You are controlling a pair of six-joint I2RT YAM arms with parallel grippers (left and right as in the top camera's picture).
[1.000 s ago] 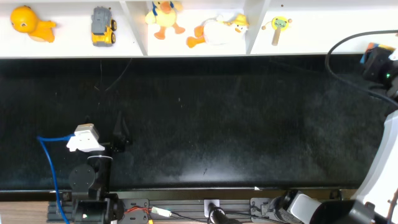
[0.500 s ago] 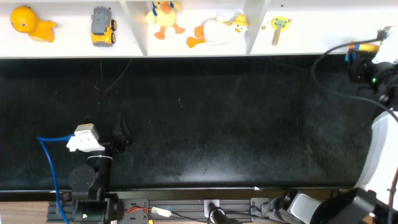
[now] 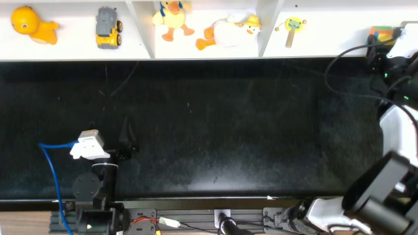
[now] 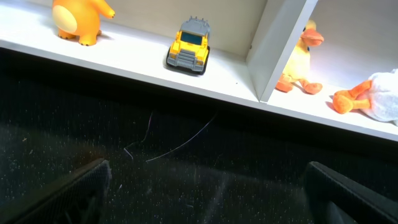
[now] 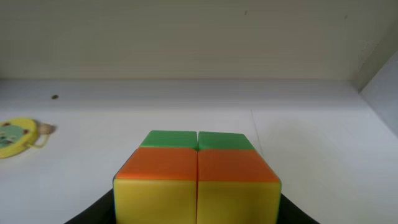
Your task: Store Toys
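A colour cube (image 5: 198, 177) with green, orange and yellow faces sits between the fingers of my right gripper (image 5: 198, 214), which is shut on it. The cube (image 3: 381, 31) is just above the floor of the white shelf's (image 5: 323, 130) rightmost compartment, at the far right of the top view, with my right gripper (image 3: 386, 47) in front of it. My left gripper (image 3: 127, 140) is held well above the black mat at the near left, fingers (image 4: 87, 186) spread open around nothing, facing the shelf.
Along the shelf (image 3: 326, 40) stand a yellow duck (image 3: 32, 25), a yellow toy truck (image 3: 108, 27), a plush duck (image 3: 173, 16), a white plush duck (image 3: 228, 31) and a yellow rattle (image 3: 292, 27). A blue cable (image 3: 52, 170) hangs beside the left arm.
My right gripper has carried the cube away from the mat's right edge and into the shelf's rightmost compartment. The left arm has not moved.
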